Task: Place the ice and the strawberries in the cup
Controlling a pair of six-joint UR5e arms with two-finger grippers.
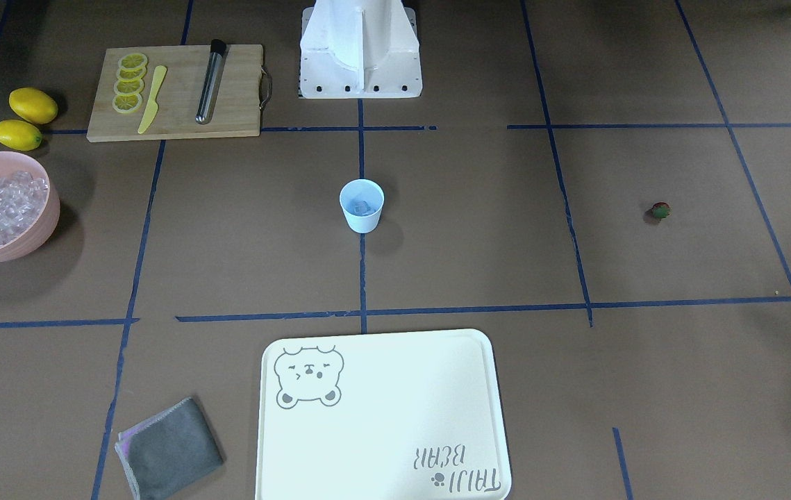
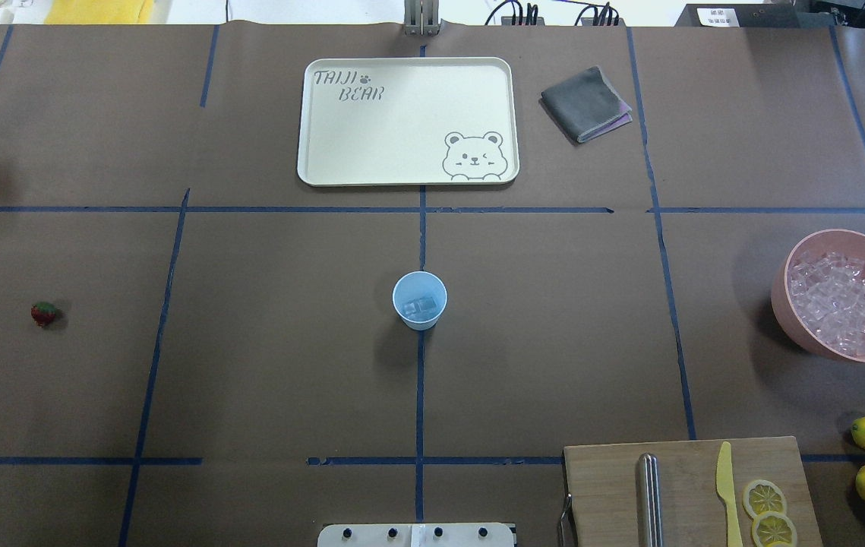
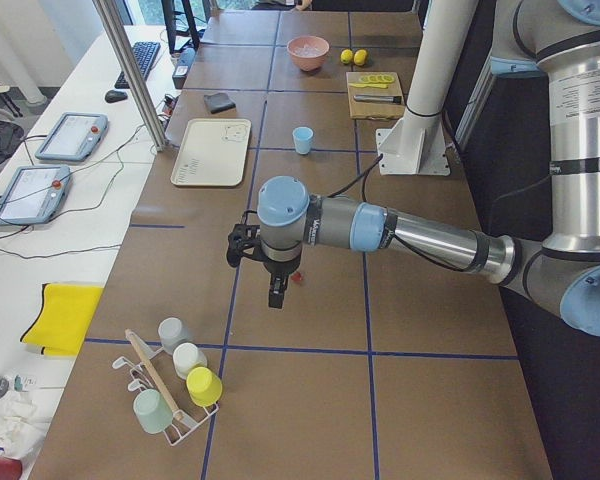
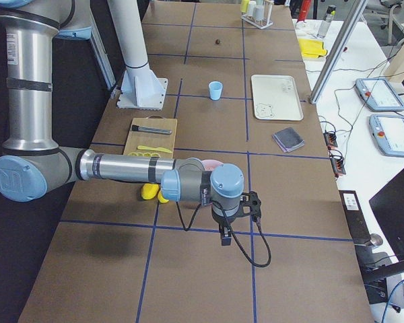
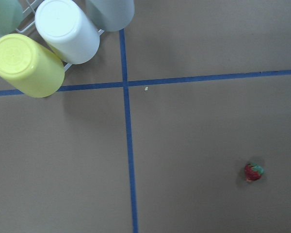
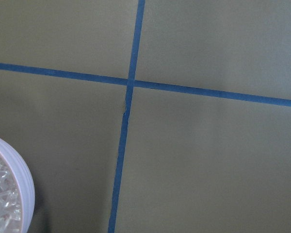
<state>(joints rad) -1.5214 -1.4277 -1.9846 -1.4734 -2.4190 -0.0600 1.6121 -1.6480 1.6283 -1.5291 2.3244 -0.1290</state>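
The cup (image 2: pixel 419 300) stands upright at the centre of the table with a few ice cubes (image 2: pixel 421 306) already in its bottom. That suggests the ice part is at least begun and the berry is what is left. The strawberry (image 2: pixel 44 313) lies alone on the brown paper, well apart from the cup at its 9 o'clock in the overhead view. The pink bowl (image 2: pixel 797 334), heaped with more cubes, sits well apart at the cup's 3 o'clock.

The left gripper (image 3: pixel 276 290) hangs above the table near the strawberry. Its wrist camera has the berry low at about 4 o'clock in the frame, with none of its fingers in shot. The right gripper (image 4: pixel 225 237) hovers just beside the bowl, away from the cup. Both show only in side views, so I cannot tell how far their fingers are parted, but they hold nothing.

The strawberry looks tiny, light and rounded — likely to roll or squirt out of a careless pinch. The best hold is probably across its red body, at the widest part below the green cap, with a gentle squeeze. The cubes look hard and slick, and the cup light enough to tip if bumped — release from just above the rim.
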